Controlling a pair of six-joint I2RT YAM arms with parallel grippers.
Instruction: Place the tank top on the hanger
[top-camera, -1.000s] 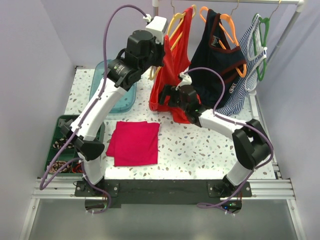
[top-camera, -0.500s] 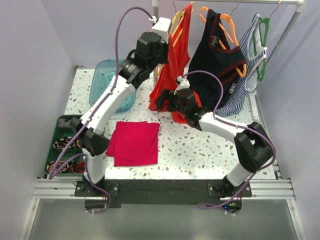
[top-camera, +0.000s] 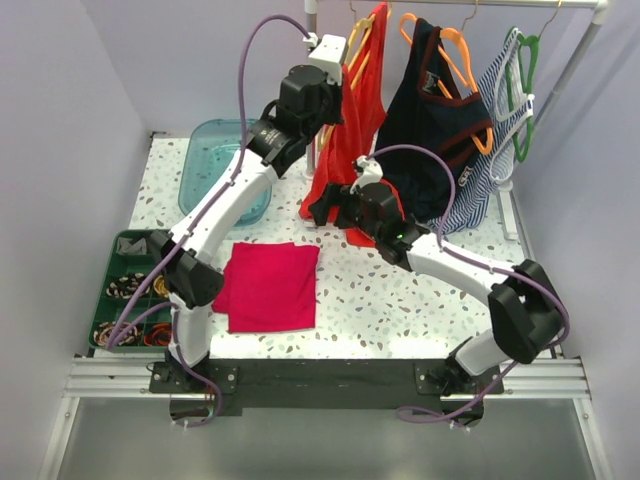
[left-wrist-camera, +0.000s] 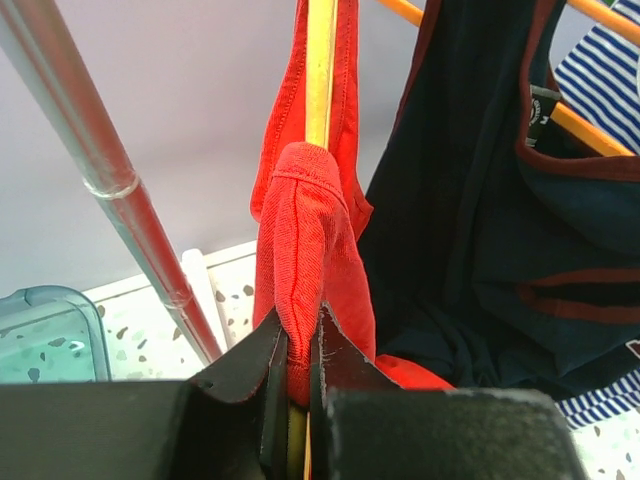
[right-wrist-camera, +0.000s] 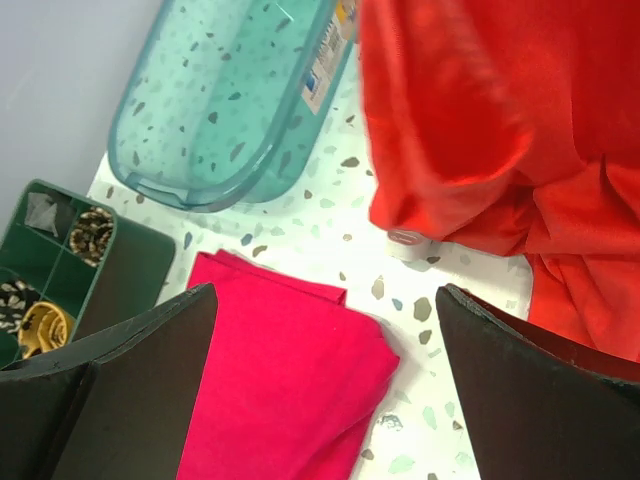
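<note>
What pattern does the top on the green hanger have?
That top has navy-and-white stripes, clearest in the top external view.

Folded magenta cloth (top-camera: 268, 285), teal tub (top-camera: 215, 160) and green compartment tray (top-camera: 118, 250) on the table (top-camera: 400, 300); navy top (top-camera: 425, 130), striped top (top-camera: 492, 185) on the rail.

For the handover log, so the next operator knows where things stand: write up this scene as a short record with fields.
tank top: draped on the hanger, one strap bunched over its arm
left gripper: shut on the tank top's bunched strap, up at the hanger
right gripper: open, holding nothing, low beside the tank top's hem
navy top: hanging just right of the tank top
magenta cloth: folded flat on the table
</note>
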